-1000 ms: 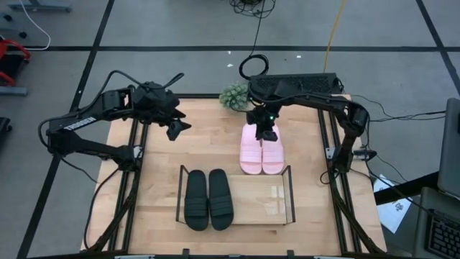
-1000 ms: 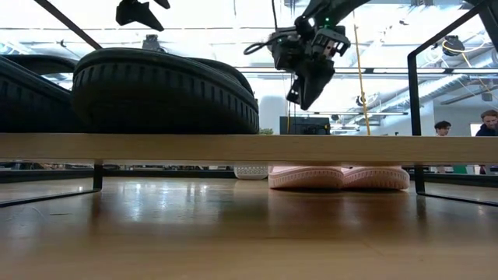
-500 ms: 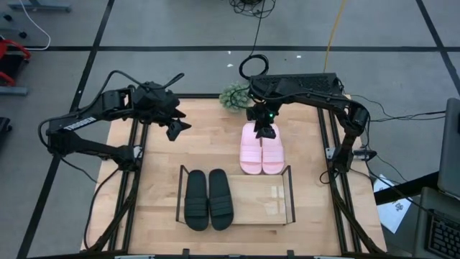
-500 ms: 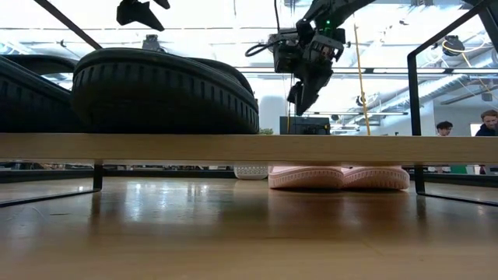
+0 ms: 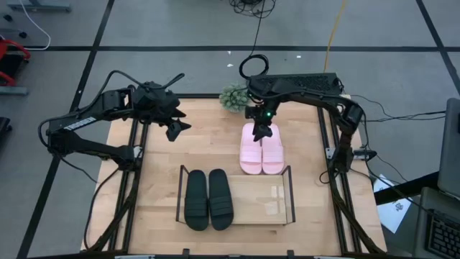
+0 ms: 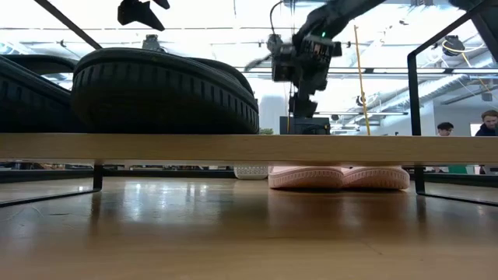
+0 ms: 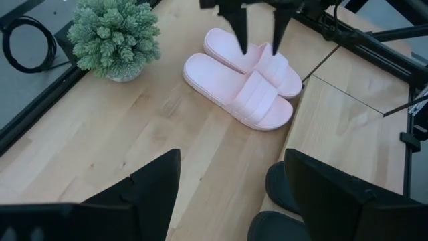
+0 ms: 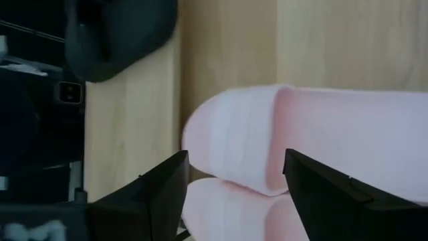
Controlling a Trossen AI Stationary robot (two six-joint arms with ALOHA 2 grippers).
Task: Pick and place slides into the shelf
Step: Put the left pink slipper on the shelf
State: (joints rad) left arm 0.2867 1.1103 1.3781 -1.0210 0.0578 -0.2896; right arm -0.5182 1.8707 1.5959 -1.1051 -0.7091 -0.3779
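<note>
Two pale pink slides lie side by side, soles down, on the table just beyond the shelf. Two black slides rest on the shelf's left half. My right gripper hangs open above the far end of the pink slides, fingers pointing down and clear of them. From the left wrist view its two fingers stand apart over the pair. My left gripper waits open in the air over the table's far left part.
A small green plant in a pot stands at the far edge, just left of my right gripper. The shelf's right half is bare. Black frame rails run along both sides of the table.
My right gripper has moved slightly toward the far edge and opened wider, its fingers still slanting down over the pink slides. The slides and my left gripper have kept still.
</note>
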